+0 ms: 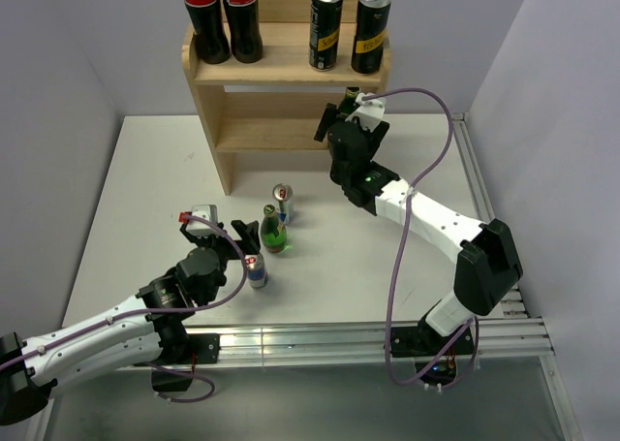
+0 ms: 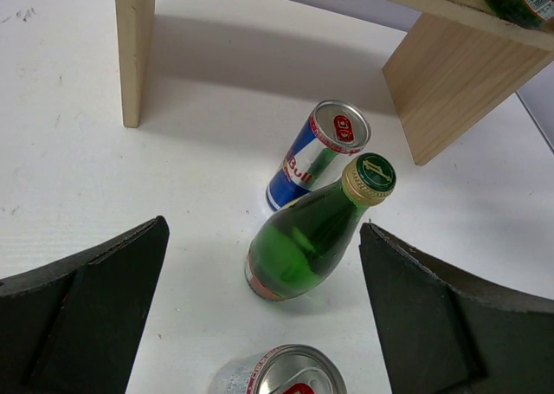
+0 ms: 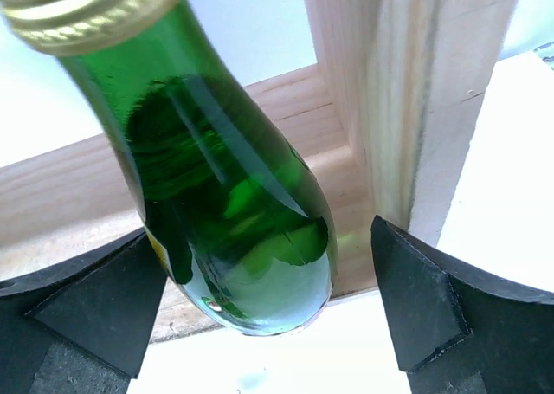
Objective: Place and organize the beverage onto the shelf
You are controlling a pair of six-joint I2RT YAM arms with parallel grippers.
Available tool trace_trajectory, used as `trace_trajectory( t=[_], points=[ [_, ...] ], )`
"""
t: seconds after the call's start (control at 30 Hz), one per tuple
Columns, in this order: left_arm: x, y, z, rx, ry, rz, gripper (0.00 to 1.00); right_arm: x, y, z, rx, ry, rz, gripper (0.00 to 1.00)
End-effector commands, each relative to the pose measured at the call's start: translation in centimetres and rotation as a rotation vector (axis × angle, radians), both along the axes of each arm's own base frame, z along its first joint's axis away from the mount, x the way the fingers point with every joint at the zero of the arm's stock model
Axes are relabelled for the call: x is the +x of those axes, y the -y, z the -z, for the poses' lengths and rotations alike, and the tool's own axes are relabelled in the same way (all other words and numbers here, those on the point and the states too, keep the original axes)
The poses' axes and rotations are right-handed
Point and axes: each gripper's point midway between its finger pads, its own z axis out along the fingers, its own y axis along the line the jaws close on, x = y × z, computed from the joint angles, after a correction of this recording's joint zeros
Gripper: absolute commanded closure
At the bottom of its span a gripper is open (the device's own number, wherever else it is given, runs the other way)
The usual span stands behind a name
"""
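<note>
While cola bottles (image 1: 221, 15) top it, shelf (image 1: 281, 66) pale wood, two tiers.

The shelf (image 1: 291, 68) is seen in pale, unpainted wood grain. Two dark cola bottles (image 1: 205, 19) are marked with red labels and white script. Two black cans (image 1: 326, 29) are printed with what appears to be yellow lettering. A green bottle (image 2: 303, 238) is capped in gold and green. A blue-and-silver can (image 2: 316, 156) is topped with a red tab. The table (image 2: 69, 151) is white.
</note>
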Motion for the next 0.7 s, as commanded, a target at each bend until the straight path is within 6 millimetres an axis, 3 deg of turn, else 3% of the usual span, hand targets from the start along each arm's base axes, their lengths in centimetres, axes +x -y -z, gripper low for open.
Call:
trace_trajectory(
  t=[0.0, 0.23, 0.3, 0.43, 0.53, 0.67],
  points=[
    [0.2, -0.3, -0.5, -0.027, 0.008, -0.026, 0.01, -0.3, 0.2, -1.5, 0.034, 0.038, -0.001, 0.0],
    [0.2, -0.4, -0.6, -0.031, 0.012, -0.027, 0.01, 0.8, -0.9, 0.5, 0.021, 0.001, -0.014, 0.05],
    [0.1, -0.4, -0.6, -0.031, 0.012, -0.027, 0.01, 1.2, -1.2, 0.6, 0.013, -0.001, -0.017, 0.15],
    [0.1, -0.5, -0.7, -0.035, 0.014, -0.027, 0.01, 2.1, -1.5, 1.5, -0.013, -0.016, 0.005, 0.5],
    [0.1, -0.5, -0.7, -0.036, 0.015, -0.025, 0.01, 2.7, -1.8, 1.6, -0.027, -0.016, 0.011, 0.62],
    [0.1, -0.5, -0.7, -0.036, 0.015, -0.025, 0.01, 3.3, -1.9, 1.6, -0.045, -0.01, 0.026, 0.67]
  ],
)
